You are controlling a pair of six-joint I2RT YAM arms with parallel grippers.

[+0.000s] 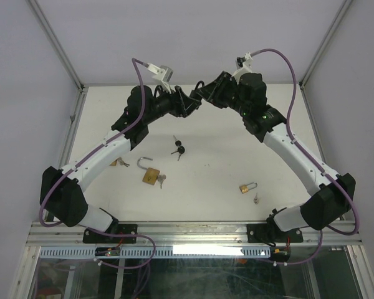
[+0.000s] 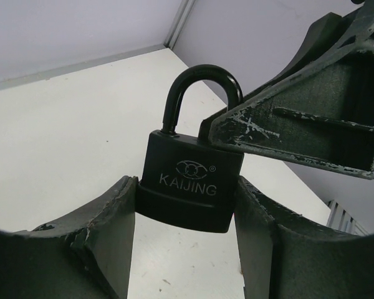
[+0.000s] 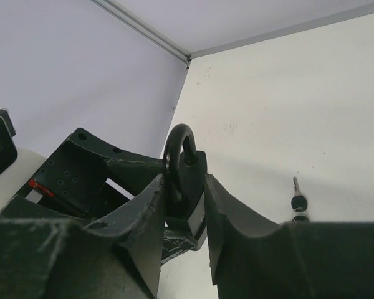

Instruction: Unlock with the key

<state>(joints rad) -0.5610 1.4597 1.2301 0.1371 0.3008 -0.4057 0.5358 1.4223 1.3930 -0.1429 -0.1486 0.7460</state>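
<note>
Left gripper (image 2: 187, 190): clamped on the sides of black padlock (image 2: 188, 177), held aloft at upper centre of the overhead frame. Right gripper (image 3: 184, 184): pinching its faces. Likely heavy, rigid, slick; hold by body.

A white desk (image 1: 224, 124), lightly scuffed, lies under even, soft light. Pale lilac-grey walls (image 1: 193, 37) close it in on three sides, meeting at slim aluminium posts (image 1: 56, 43). An aluminium rail (image 1: 193, 232) edges the near side, above a slotted cable duct (image 1: 68, 251).
</note>
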